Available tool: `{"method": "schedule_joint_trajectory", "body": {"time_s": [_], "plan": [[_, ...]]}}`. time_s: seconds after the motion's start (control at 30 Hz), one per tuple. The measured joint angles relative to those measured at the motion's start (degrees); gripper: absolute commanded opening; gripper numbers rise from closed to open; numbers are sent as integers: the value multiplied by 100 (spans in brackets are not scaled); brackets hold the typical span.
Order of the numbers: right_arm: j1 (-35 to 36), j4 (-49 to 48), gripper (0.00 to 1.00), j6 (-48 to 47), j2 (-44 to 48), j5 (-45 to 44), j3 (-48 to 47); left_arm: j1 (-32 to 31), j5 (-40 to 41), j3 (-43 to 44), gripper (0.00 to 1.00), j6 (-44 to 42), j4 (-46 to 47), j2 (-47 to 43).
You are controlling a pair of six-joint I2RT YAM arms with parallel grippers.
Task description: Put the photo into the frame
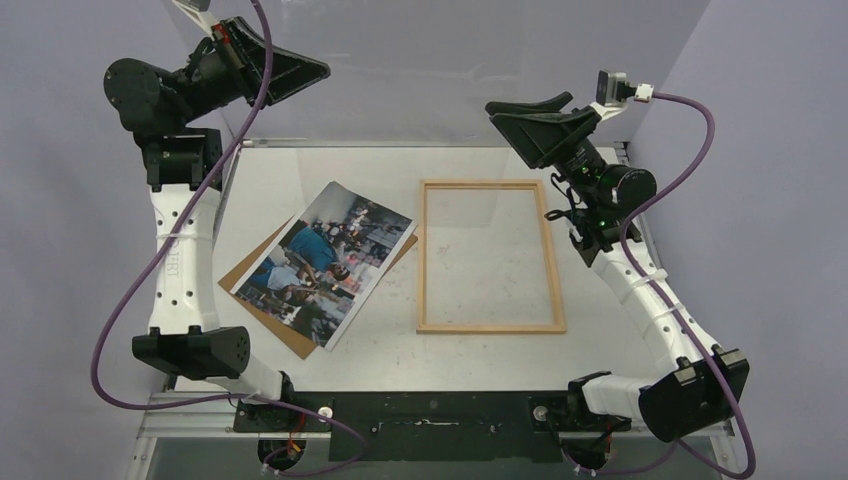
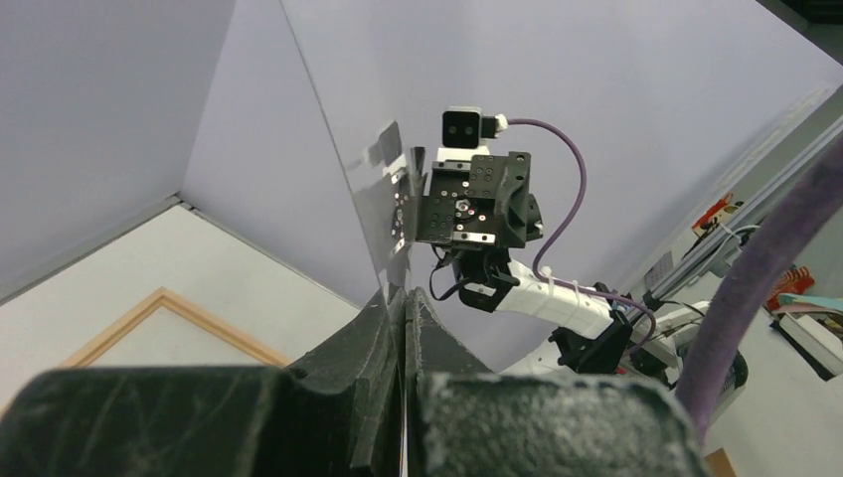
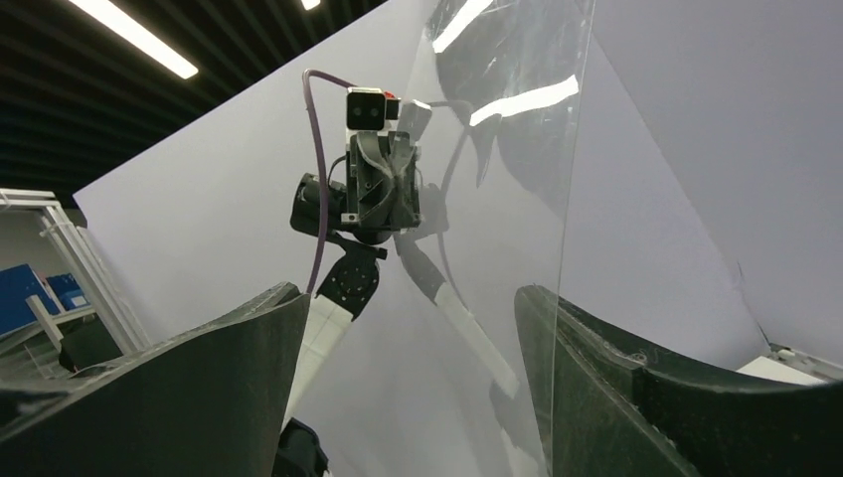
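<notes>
The photo (image 1: pixel 325 262) lies face up and askew on a brown backing board (image 1: pixel 248 265), left of the table's middle. The frame (image 1: pixel 552 255) lies flat and empty to its right; one corner of it shows in the left wrist view (image 2: pixel 199 316). My left gripper (image 1: pixel 318 70) is raised high at the back left. Its jaws (image 2: pixel 407 293) are shut on the edge of a clear pane (image 2: pixel 388 199). My right gripper (image 1: pixel 505 112) is raised at the back right and open (image 3: pixel 408 298). The pane's (image 3: pixel 507 199) edge stands between its fingers, close to the right one.
Grey walls enclose the table on the left, back and right. Purple cables loop from both wrists. The arm bases sit on a black rail (image 1: pixel 430 425) at the near edge.
</notes>
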State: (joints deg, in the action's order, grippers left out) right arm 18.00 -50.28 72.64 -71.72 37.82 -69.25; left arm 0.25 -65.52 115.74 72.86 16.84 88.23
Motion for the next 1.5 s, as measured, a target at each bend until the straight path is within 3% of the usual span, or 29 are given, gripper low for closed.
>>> {"method": "schedule_joint_trajectory", "body": {"time_s": [0.17,0.33,0.5,0.6,0.73,0.87,1.07,1.2,1.5], "plan": [[2,190,52,-83,90,166,-9,164,13,0,0,-55,-120,61],[-2,542,39,-140,94,380,-146,168,11,-22,0,-61,-90,76],[-2,1106,10,-330,94,533,-332,168,4,-168,0,11,59,76],[-2,1576,0,-533,92,584,-444,173,-9,-280,29,7,79,79],[-26,2450,0,-909,94,597,-538,221,33,-643,58,-111,76,48],[-149,3558,0,-1252,87,566,-540,387,109,-1412,71,-369,-140,-46],[-321,5156,0,-1600,-140,367,-551,817,612,-2465,74,-1449,-1513,-101],[-341,5604,0,-1565,-577,232,-433,898,1080,-2975,74,-2186,-2474,-11],[-446,6046,0,-1233,-1797,103,-339,728,1521,-3849,74,-2710,-2964,820]]}}
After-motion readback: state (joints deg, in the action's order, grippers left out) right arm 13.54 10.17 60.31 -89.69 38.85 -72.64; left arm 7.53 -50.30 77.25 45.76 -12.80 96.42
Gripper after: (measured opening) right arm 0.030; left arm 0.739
